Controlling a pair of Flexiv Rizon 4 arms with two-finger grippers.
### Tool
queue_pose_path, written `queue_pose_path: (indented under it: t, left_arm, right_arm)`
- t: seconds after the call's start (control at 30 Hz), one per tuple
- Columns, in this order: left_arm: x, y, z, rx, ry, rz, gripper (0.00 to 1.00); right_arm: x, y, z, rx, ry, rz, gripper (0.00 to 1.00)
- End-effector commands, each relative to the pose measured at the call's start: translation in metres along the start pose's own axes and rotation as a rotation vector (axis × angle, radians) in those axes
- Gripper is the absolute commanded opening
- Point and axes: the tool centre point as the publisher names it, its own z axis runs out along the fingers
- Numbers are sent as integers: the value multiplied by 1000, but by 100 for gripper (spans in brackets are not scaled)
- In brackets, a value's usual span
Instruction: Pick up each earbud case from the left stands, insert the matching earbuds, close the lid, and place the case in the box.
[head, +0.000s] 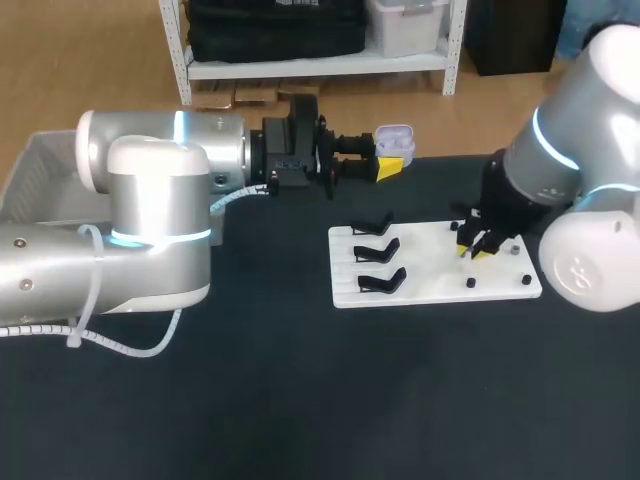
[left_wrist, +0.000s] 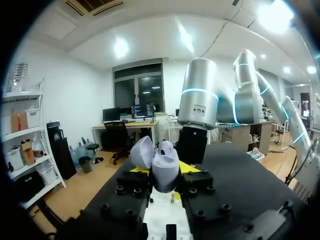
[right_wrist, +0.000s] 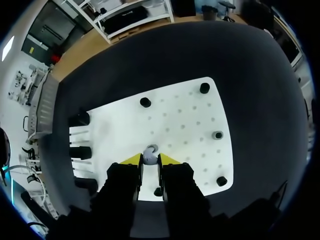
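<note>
A lavender earbud case (head: 396, 141) with its lid open is held above the table's far edge, and my left gripper (head: 385, 160) is shut on it. The left wrist view shows the case (left_wrist: 161, 159) upright between the yellow tips of that gripper (left_wrist: 165, 171). My right gripper (head: 478, 246) is down on the white board (head: 430, 278). In the right wrist view its yellow tips (right_wrist: 150, 160) press both sides of a small pale earbud (right_wrist: 150, 151) sitting on the board (right_wrist: 185, 125).
Three empty black stands (head: 378, 252) line the board's left side. Small black pegs (right_wrist: 145, 102) dot its right part. A grey box (head: 40, 170) sits at the far left behind my left arm. Dark tabletop (head: 330, 400) surrounds the board.
</note>
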Motion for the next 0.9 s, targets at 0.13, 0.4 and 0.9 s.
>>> queue_pose_path:
  t: [0.13,0.4,0.9]
  left_arm:
    - [2,-1,0,-7,-9,5,0]
    - [2,-1,0,-7,-9,5,0]
    - [2,-1,0,-7,-9,5,0]
  right_arm:
    - [-3,2,-22,8,-19,0,0]
    - [2,17,-85,-20,68,-159,0]
    - [24,52,-188,-50,187,-493,0]
